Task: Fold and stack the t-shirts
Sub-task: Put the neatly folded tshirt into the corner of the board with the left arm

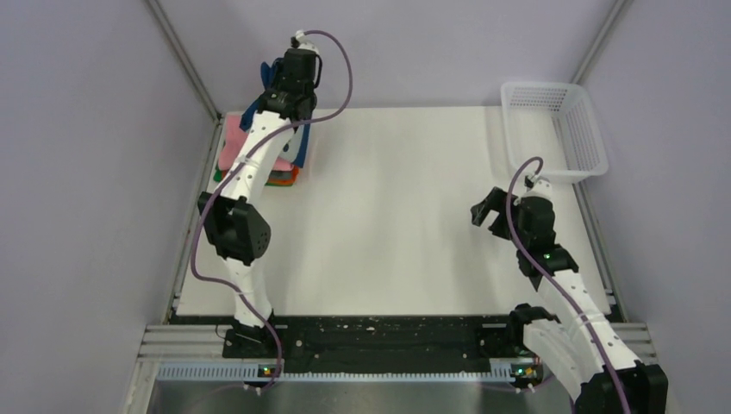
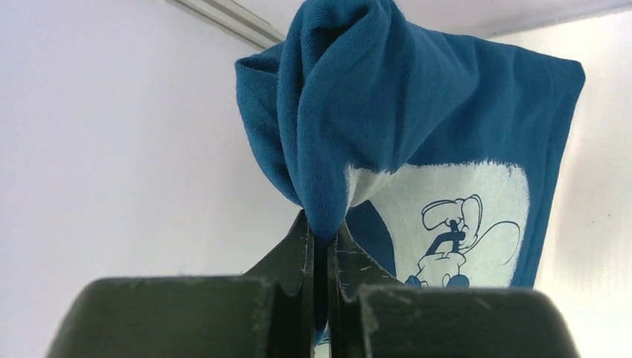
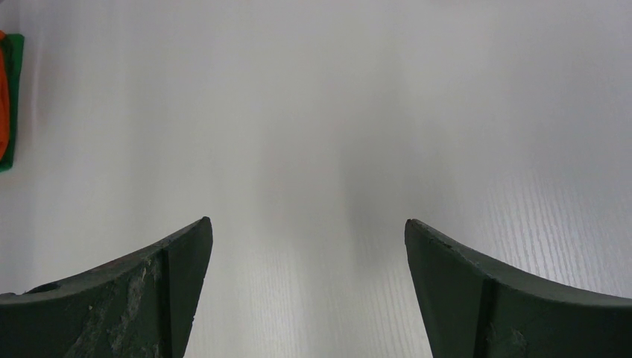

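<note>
Your left gripper (image 2: 322,237) is clamped tight on a bunched fold of the blue t-shirt (image 2: 417,97), and its fingers cut off the bottom of the white print. From above, the arm hides most of that shirt at the tabletop's (image 1: 396,224) far left corner. Beneath it you can make out a broad part of a pink t-shirt (image 1: 231,148) and slivers of a grey t-shirt, an orange t-shirt (image 1: 291,175) and a green t-shirt (image 3: 16,74). Your right gripper (image 3: 307,224) hovers with jaws spread wide, empty.
</note>
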Robot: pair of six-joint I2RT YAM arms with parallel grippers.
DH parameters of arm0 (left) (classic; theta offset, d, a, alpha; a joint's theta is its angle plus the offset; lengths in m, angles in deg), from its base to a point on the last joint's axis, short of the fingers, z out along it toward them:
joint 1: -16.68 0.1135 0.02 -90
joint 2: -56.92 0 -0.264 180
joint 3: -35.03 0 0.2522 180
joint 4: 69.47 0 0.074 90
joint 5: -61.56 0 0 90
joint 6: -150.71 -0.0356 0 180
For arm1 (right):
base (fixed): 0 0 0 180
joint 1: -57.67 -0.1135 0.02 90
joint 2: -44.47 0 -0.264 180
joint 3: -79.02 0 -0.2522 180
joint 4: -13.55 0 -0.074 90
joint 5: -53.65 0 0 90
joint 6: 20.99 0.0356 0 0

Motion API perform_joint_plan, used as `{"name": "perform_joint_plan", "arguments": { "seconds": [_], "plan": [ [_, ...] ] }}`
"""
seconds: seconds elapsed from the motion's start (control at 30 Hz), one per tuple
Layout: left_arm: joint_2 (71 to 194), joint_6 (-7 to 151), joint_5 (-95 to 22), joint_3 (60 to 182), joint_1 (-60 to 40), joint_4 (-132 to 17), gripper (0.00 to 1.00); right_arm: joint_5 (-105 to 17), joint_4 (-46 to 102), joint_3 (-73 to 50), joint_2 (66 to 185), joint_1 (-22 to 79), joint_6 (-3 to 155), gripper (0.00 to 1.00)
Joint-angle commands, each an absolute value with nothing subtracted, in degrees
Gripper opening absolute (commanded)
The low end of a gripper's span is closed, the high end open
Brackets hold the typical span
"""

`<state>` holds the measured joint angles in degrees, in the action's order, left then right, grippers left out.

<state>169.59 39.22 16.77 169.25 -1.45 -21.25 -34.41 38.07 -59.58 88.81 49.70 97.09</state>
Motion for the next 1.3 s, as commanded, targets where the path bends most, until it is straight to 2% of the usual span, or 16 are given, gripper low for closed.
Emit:
{"name": "perform_joint_plan", "arguments": {
  "seconds": [0.0, 0.93, 1.03, 1.27],
  "plan": [
    [169.5, 42.6, 13.4, 170.9, 1.6, -20.0, 0.00, -33.0, 37.5, -58.2, 89.9, 49.9, 96.8, 0.99],
    [184.4, 44.5, 2.2, 170.1, 20.4, -28.1, 0.00, -29.9, 37.3, -57.6, 95.3, 49.9, 96.6, 0.99],
    [185.6, 45.3, -1.0, 170.1, 21.6, -28.4, 0.00, -29.7, 37.1, -57.4, 96.0, 50.0, 96.6, 0.99],
    [189.7, 45.7, -0.3, 171.8, 23.3, -29.4, 0.00, -29.0, 36.6, -57.2, 97.5, 49.9, 96.6, 0.99]
  ]
}}
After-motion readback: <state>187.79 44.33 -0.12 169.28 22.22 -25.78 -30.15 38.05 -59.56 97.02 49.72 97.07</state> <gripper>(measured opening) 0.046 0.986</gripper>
